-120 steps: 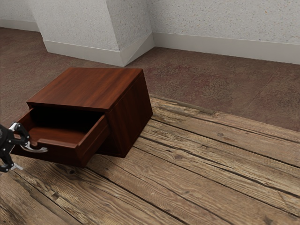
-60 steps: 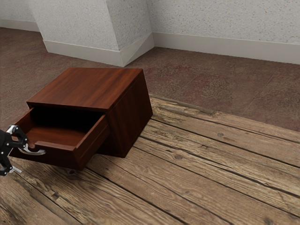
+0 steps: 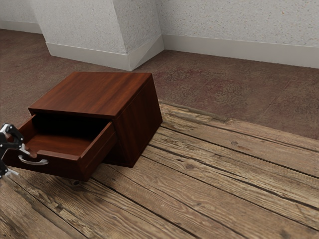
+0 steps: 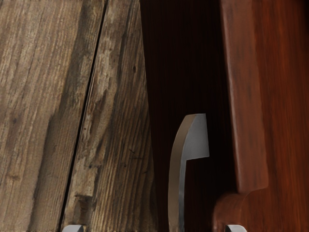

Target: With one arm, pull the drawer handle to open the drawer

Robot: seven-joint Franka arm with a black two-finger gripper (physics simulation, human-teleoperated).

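A dark red wooden cabinet [image 3: 94, 94] stands on the plank floor with its drawer [image 3: 65, 149] pulled partly out toward the exterior view's left. A curved metal handle [image 3: 33, 160] sits on the drawer front and shows close up as a grey arc [image 4: 186, 159] in the wrist view. My black gripper [image 3: 14, 157] is at the exterior view's left edge, right against the drawer front. Its fingers [image 4: 72, 227] stand wide apart on either side of the handle and do not pinch it, so it is open.
Worn wooden planks [image 3: 209, 184] stretch to the exterior view's right of the cabinet. Brown carpet [image 3: 224, 84] lies behind, up to a white wall and a jutting corner [image 3: 124, 30]. The arm is mostly cut off at the exterior view's left edge.
My gripper has moved toward the exterior view's left and slightly up. The handle and drawer front have come a little further out with it.
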